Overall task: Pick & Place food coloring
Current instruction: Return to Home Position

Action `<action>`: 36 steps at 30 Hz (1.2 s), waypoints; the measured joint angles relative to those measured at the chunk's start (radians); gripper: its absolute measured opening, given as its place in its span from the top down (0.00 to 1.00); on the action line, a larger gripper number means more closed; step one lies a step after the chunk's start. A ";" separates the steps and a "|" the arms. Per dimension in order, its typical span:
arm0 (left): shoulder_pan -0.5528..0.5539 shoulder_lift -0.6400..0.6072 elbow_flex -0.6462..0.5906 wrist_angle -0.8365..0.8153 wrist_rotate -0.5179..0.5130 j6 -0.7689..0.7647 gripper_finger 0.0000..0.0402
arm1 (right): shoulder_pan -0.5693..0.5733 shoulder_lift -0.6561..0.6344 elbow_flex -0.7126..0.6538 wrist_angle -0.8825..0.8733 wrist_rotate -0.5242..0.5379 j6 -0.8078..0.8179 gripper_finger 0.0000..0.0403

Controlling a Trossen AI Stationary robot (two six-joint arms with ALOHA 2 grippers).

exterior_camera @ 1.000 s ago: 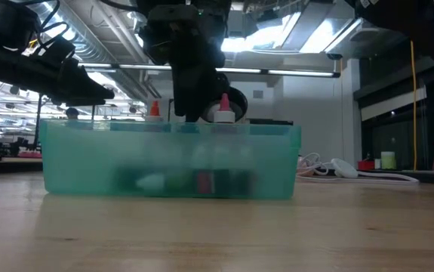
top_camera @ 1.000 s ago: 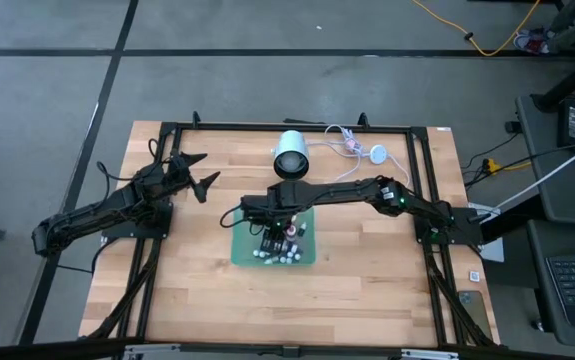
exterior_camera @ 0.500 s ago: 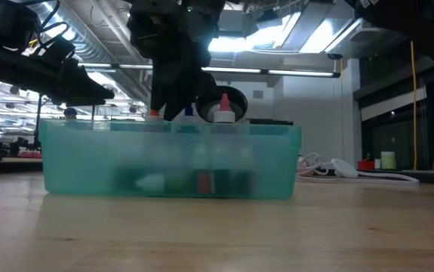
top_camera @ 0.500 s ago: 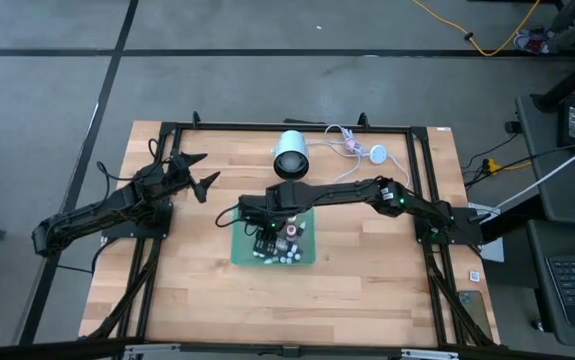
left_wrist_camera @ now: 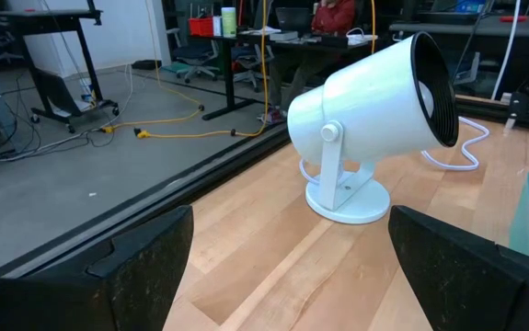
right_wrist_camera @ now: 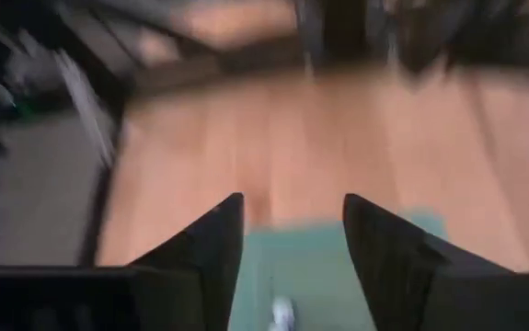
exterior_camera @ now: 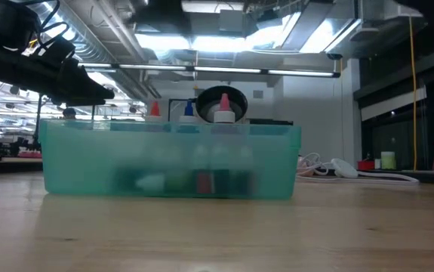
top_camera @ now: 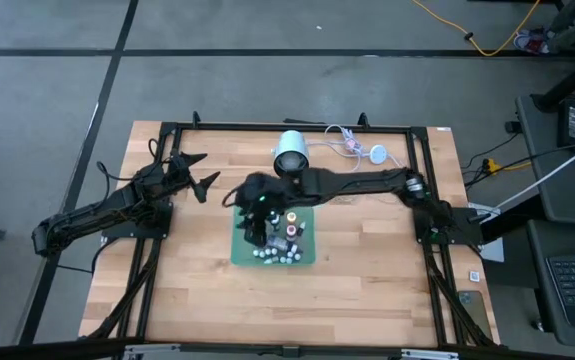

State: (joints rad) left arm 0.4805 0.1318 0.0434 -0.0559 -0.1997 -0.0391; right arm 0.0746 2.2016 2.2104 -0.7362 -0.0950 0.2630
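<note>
The food coloring bottles sit in a green tray [top_camera: 307, 250], [exterior_camera: 171, 159]. Some stand upright [top_camera: 292, 217] with red, blue and pink tips above the rim [exterior_camera: 189, 111]; pale ones lie along the tray's near side [top_camera: 277, 256]. My right gripper [top_camera: 257, 232], [right_wrist_camera: 292, 230] hangs above the tray's left part, open, with nothing between its fingers; it is above the low view's top. One pale bottle [right_wrist_camera: 282, 313] shows below it. My left gripper [top_camera: 205, 172], [left_wrist_camera: 282, 267] waits open near the table's far left, facing a white lamp.
A white lamp [top_camera: 290, 153], [left_wrist_camera: 374, 101] stands just beyond the tray's far side. A white cable with a round puck [top_camera: 377, 152], [exterior_camera: 337, 168] lies to the far right. A black frame [top_camera: 419, 180] runs around the table. Bare wood lies near and to both sides of the tray.
My right gripper has risen out of the tray, leaving the low view upward, and its arm has swung a little toward the table's far left. The bottles in the tray stand where they were.
</note>
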 joint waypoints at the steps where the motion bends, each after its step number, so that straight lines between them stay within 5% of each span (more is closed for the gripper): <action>1: 0.000 0.000 0.000 0.000 0.000 0.000 0.10 | -0.004 -0.037 -0.045 0.073 0.000 -0.007 0.53; 6: 0.000 0.000 0.000 0.000 0.000 0.000 0.10 | -0.038 -0.225 -0.284 0.295 0.065 -0.036 0.38; 14: 0.000 0.000 0.000 0.000 0.000 0.000 0.10 | -0.073 -0.524 -0.565 0.329 0.319 -0.304 0.19; 36: 0.000 0.000 0.000 0.000 0.000 0.000 0.10 | -0.173 -1.287 -1.461 0.612 0.323 -0.314 0.17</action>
State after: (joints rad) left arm 0.4801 0.1314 0.0436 -0.0559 -0.1997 -0.0391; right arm -0.0982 0.9144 0.7489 -0.1246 0.2276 -0.0514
